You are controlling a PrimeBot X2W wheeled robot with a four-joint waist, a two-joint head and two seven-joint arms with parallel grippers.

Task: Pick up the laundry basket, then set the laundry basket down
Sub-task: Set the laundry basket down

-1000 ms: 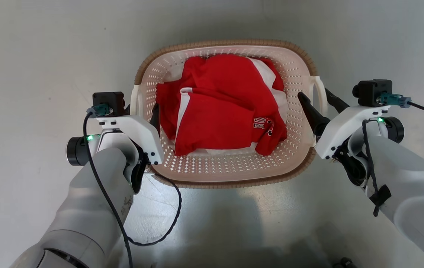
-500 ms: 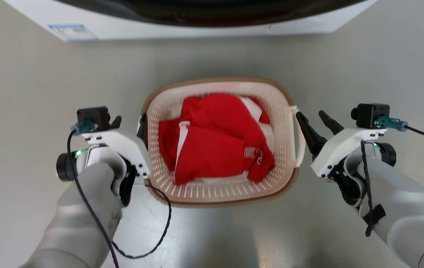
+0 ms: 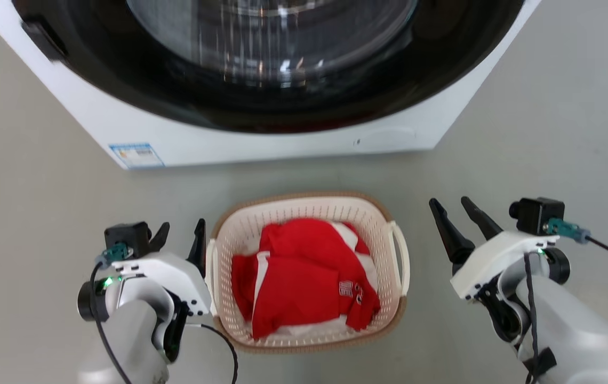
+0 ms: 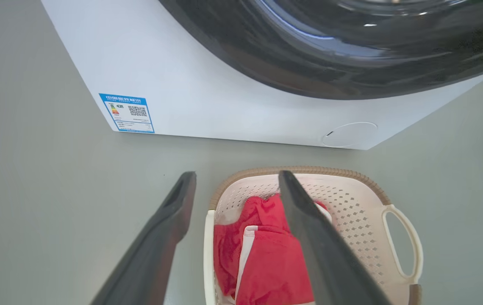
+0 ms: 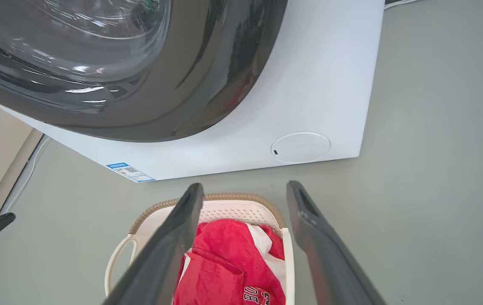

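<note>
Both forearms reach forward low, 1 on each side of the laundry basket (image 3: pixel 309 209). Left gripper (image 3: pixel 183 226): jaws spread, nothing held, inner finger right beside the basket's left handle, contact unclear. Right gripper (image 3: pixel 449 205): jaws spread, empty, near the right handle but apart from it. Basket sits upright on the floor (image 3: pixel 42 213) just in front of the washing machine (image 3: pixel 261 144): cream perforated walls, tan braided rim, 2 white loop handles, red-and-white garment (image 3: pixel 298 277) crumpled inside.
</note>
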